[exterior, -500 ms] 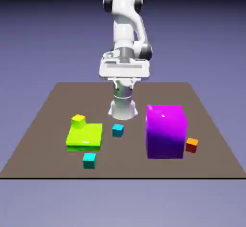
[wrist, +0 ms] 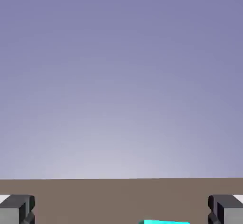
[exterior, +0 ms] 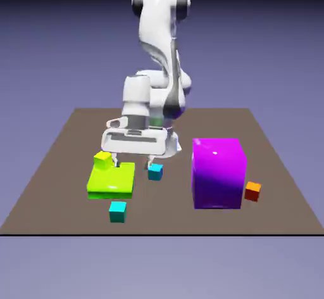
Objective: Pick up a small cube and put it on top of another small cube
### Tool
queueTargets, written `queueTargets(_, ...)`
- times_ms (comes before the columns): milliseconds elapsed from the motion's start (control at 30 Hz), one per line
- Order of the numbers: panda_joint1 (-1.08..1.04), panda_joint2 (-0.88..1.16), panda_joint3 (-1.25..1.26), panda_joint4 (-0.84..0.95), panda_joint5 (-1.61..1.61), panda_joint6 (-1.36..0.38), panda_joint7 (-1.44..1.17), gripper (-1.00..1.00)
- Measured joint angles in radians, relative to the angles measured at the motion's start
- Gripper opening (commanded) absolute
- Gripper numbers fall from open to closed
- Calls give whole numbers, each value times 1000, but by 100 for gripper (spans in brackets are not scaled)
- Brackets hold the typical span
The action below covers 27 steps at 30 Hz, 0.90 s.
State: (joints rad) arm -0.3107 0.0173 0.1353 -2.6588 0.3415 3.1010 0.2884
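Pincer (exterior: 134,163) released, jaws wide; the nearer cyan cube (exterior: 155,171) lies just off its exterior-view-right finger.

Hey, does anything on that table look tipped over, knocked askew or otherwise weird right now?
Nothing stands out. Both cyan cubes, the magenta block, the orange cube and the green slab with the yellow cube sit flat and apart.

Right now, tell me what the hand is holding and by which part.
Nothing is held. The hand is open, fingers wide apart, low over the table beside the nearer-to-base cyan cube; the farther one's top edge just shows between the fingertips in the hand view.
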Motion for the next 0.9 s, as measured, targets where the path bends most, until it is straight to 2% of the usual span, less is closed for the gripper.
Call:
queueTargets(267,-139,245,56,63,142,27,-189,0)
queueTargets(467,-199,462,119,154,139,158,-219,0)
queueTargets(500,-208,495,129,168,139,178,-224,-100)
queueTargets(567,-208,495,129,168,138,178,-223,-100)
queueTargets(800,-139,242,53,62,138,24,-188,-100)
queueTargets(900,-127,133,-53,14,30,-35,-173,-100)
